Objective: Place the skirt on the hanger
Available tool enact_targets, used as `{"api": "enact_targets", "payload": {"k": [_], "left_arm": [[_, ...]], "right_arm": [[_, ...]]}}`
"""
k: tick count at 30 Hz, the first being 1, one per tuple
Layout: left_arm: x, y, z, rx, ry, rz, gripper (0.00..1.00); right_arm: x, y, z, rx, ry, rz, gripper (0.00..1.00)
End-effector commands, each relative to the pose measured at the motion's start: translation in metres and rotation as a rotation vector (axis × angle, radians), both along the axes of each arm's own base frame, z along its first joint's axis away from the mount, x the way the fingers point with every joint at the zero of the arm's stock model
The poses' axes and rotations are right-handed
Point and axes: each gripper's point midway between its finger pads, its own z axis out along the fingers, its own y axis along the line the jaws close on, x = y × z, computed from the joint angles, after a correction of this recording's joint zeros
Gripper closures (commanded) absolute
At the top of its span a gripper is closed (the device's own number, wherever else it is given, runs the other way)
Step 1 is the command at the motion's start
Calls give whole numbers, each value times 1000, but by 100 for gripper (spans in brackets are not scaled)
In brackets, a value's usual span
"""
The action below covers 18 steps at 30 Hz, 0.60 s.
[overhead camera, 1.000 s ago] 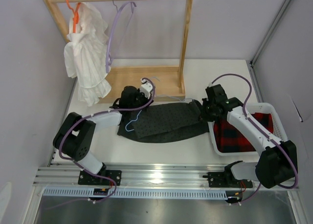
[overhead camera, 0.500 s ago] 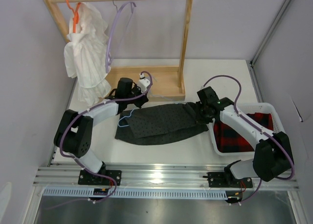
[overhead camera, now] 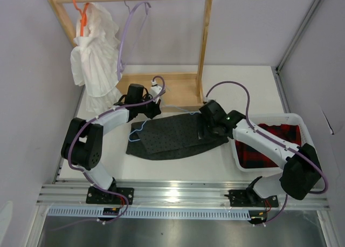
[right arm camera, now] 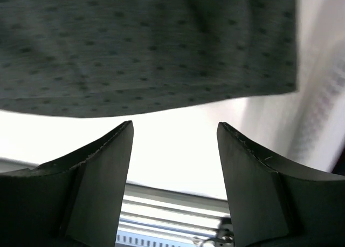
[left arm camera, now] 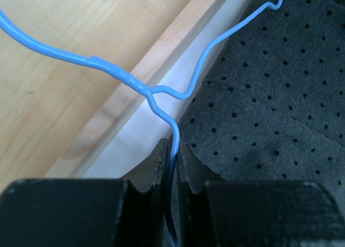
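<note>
Top external view, starting at the near edge: the skirt (overhead camera: pixel 175 136) lies spread flat on the white table (overhead camera: pixel 237 82), between the two arms, its curved hem towards the near side. Just right of it sits a white basket (overhead camera: pixel 299 121) holding the red-and-black plaid garment (overhead camera: pixel 285 136).

The right gripper (overhead camera: pixel 207 129) hovers over the skirt's right end. In the right wrist view its jaws stand wide apart with nothing between them (right arm camera: pixel 175 128), the dotted cloth (right arm camera: pixel 145 42) just beyond the fingertips.

At the skirt's left end the light-blue wire hanger (overhead camera: pixel 139 129) rests on the cloth. The left gripper (overhead camera: pixel 148 111) is clamped tight on the wire below its twisted neck, as the left wrist view shows (left arm camera: pixel 172 160): the hanger (left arm camera: pixel 116 71) rises out of the closed fingers (left arm camera: pixel 160 166), with the skirt (left arm camera: pixel 269 96) to the right and the wooden rack base (left arm camera: pixel 81 69) to the left.

Farther back stands the wooden rack (overhead camera: pixel 204 42), carrying a white garment (overhead camera: pixel 97 58) on an orange hanger (overhead camera: pixel 81 15) and a bare lavender hanger (overhead camera: pixel 126 36).

My reading: the hanger is secured, but the skirt is not yet hung on it. Whether any wire already sits inside the waist cannot be told. Fitting the cloth onto the hanger remains.
</note>
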Motion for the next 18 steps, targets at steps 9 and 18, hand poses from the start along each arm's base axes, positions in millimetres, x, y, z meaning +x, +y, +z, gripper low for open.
{"api": "enact_targets", "payload": {"k": [9, 18], "left_arm": [[2, -4, 7, -19, -1, -32, 84], [2, -6, 9, -28, -1, -39, 84]], "right_arm": [[-10, 193, 27, 242, -255, 313, 35], [-29, 284, 1, 211, -314, 457, 35]]}}
